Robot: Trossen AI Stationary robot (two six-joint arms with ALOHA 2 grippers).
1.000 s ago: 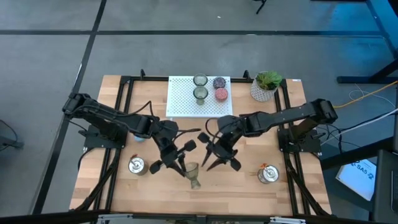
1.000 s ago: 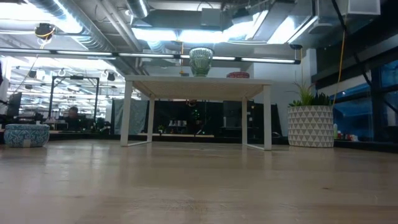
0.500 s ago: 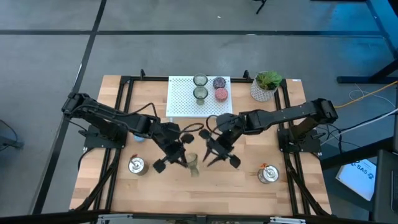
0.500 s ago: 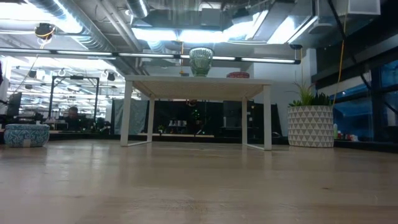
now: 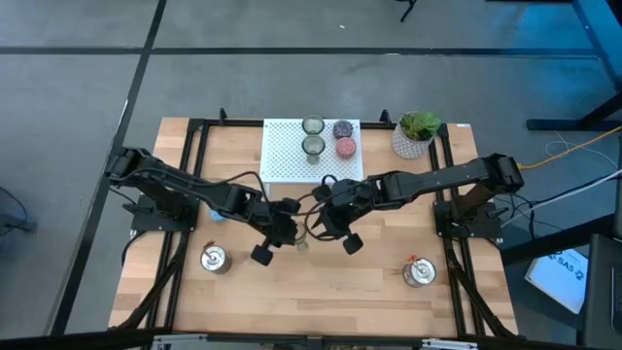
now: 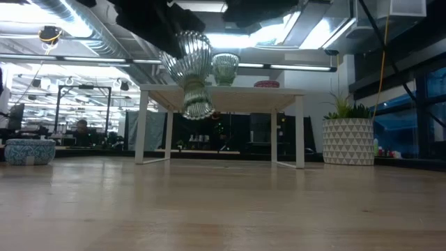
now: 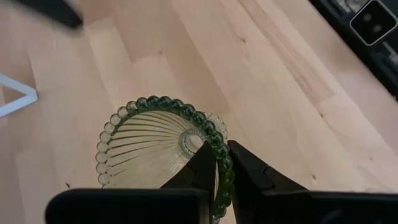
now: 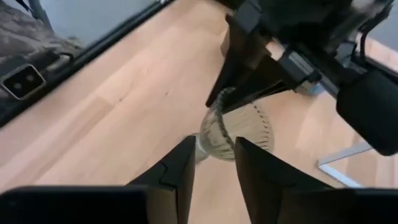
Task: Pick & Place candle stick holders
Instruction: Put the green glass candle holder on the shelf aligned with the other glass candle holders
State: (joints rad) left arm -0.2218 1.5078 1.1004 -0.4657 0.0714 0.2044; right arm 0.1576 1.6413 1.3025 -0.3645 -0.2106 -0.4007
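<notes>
The olive-clear glass candle stick holder (image 7: 163,142) hangs tilted above the tabletop (image 5: 321,292) near its middle, clear of the wood in the low view. The left pincer (image 7: 222,163) is clamped on its beaded rim. The right pincer (image 8: 214,158) sits just beside it, fingers parted, with the holder's narrow end showing between them. 2 more holders stand on the white perforated rack (image 5: 287,156).

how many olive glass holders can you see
3: two on the white rack, the rear olive holder and front olive holder; a third olive holder held by the left gripper above the table.
</notes>
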